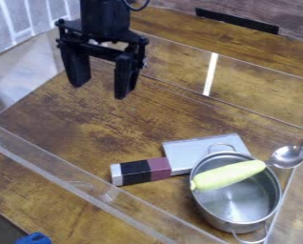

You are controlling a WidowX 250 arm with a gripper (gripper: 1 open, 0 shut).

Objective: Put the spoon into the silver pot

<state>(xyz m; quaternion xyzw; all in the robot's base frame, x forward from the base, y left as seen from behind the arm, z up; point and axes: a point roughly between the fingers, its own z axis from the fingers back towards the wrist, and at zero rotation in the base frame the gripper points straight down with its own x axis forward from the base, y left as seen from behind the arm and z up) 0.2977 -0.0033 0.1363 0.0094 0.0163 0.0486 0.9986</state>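
The spoon (289, 154) lies on the counter (78, 124) just right of the silver pot (237, 198), far from the tool (99, 84), whose jaws hang wide and empty. Light, stiff and probably slippery; its thin handle, barely visible, seems the best grip.

Robot arm, end section: matte black throughout. The gripper (101, 79) has a boxy black body carrying 2 long, flat, rectangular black fingers (78, 65) that hang parallel. A pale patch shows between the finger bases. A dark cable loops behind the wrist.
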